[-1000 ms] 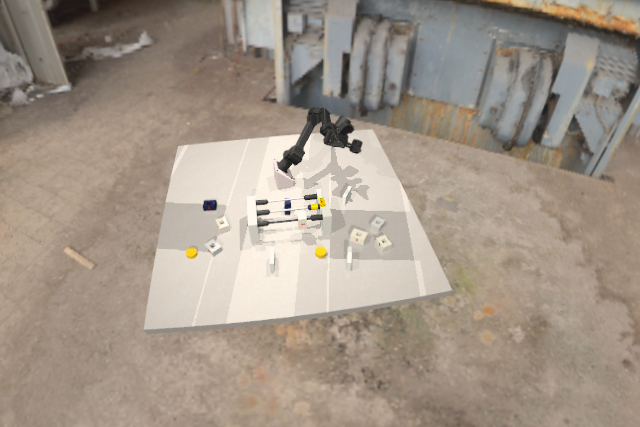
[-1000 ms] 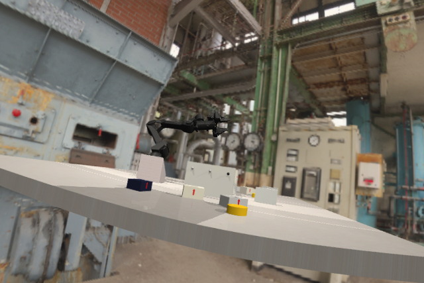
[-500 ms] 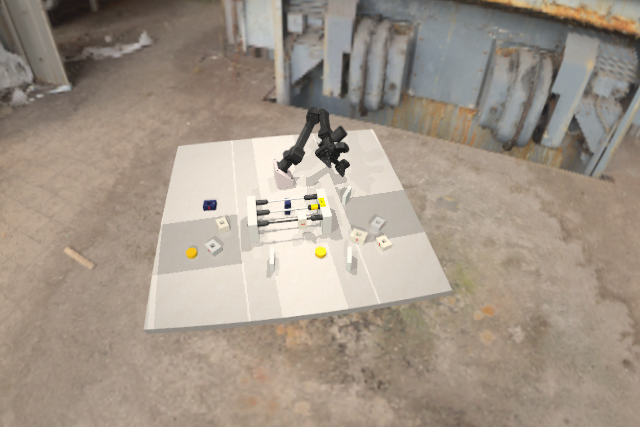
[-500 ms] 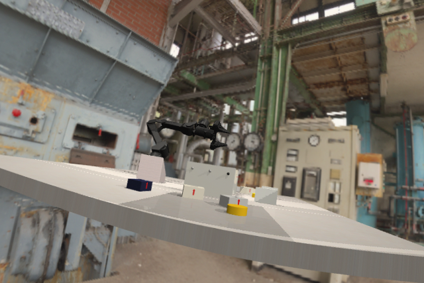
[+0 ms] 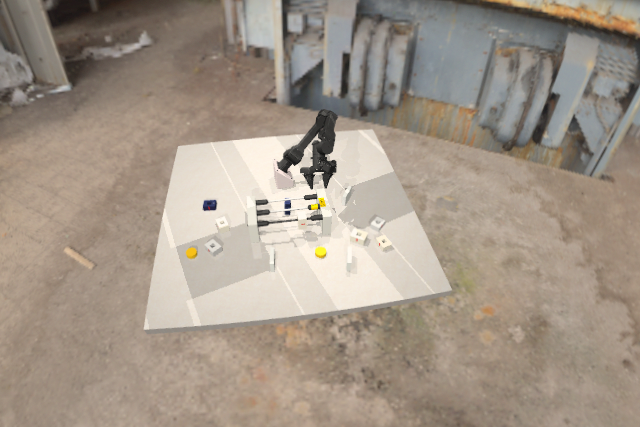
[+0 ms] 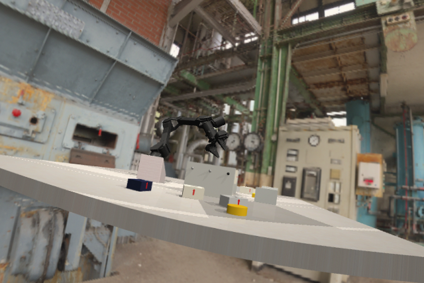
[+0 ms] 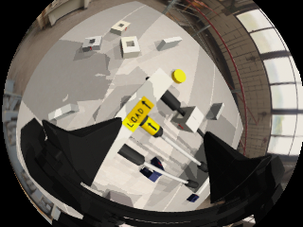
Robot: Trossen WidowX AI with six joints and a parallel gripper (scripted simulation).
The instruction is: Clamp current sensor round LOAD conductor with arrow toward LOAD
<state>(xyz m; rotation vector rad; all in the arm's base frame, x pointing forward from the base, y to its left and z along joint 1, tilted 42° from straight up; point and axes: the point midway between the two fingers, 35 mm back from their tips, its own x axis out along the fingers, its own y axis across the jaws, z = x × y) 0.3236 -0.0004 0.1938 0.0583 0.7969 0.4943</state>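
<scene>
The likeliest split-core current sensor is the small navy block (image 5: 209,204) with a red arrow on its side. It stands alone on the desk (image 5: 289,308) toward the left edge, well apart from everything the arm can presently reach (several pale arrow-marked blocks also sit around the desk, and at this size I cannot rule them out). None of the task looks done: the block has not been picked up, clamped or latched. The conductor rack (image 5: 251,218) sits mid-desk with three dark rods strung between white posts. The yellow LOAD marker (image 7: 138,115) sits at the rack's right end, read clearly only from the wrist view. A dark blue piece (image 5: 287,203) already rides on one rod, and its nature is unclear. The claw (image 6: 215,146) hangs in the air above the far side of the rack, between it and the desk's far edge, pointing down at the LOAD end. Its fingers are spread almost fully, holding nothing and touching nothing. What remains, in my judgement, is the whole job, beginning with a reach across to the left edge.
</scene>
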